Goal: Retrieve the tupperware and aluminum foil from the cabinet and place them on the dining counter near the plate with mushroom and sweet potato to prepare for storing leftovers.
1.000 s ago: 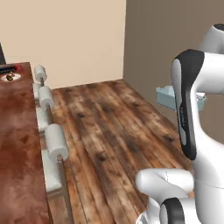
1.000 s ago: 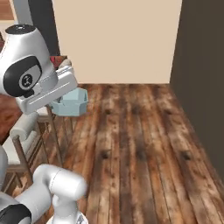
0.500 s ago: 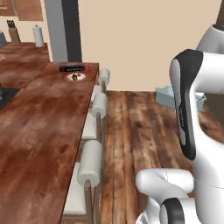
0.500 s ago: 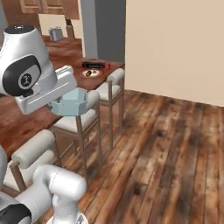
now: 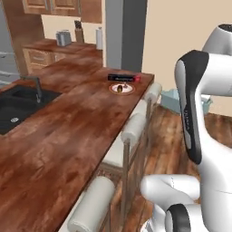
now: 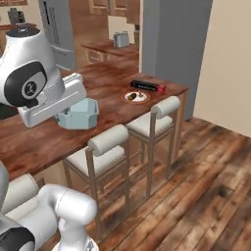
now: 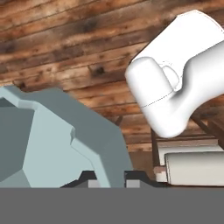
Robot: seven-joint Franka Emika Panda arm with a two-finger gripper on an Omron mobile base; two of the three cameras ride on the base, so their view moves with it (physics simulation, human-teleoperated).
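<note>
The gripper (image 7: 107, 177) is clamped narrow on the rim of the tupperware (image 6: 78, 114), which hangs in the air off the stool-side edge of the dining counter (image 5: 68, 131), above the wooden floor (image 6: 196, 196). The aluminum foil (image 6: 147, 86) lies near the counter's far corner, just beside the plate (image 6: 135, 96). Stools (image 6: 152, 122) line that edge.
</note>
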